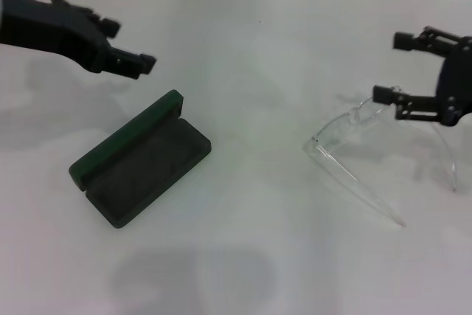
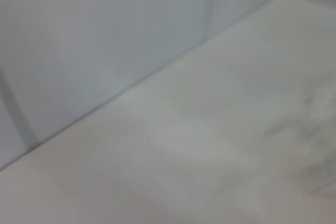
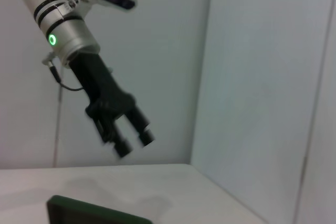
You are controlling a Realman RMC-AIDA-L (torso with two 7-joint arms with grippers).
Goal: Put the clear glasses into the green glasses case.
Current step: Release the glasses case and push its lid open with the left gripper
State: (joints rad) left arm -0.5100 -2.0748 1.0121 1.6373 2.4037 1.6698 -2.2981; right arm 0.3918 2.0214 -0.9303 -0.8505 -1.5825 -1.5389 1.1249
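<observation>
At the far left of the white table (image 1: 243,57), the left gripper (image 1: 129,48) hangs in the air above and just beyond the green glasses case (image 1: 140,160), its two fingers spread with nothing between them. Seen from the right wrist camera, the same gripper (image 3: 132,142) points down toward the top edge of the case (image 3: 94,212), clear of it. The case lies open at centre-left, set on a diagonal, its lid (image 1: 125,138) raised along the far-left side and its dark tray facing up, with nothing in it. Well apart, at right, the clear glasses (image 1: 354,164) rest on the table with arms unfolded, one long arm reaching toward the near edge. The right gripper (image 1: 391,68) hovers at the glasses' far-right end, fingers parted, not gripping the frame.
</observation>
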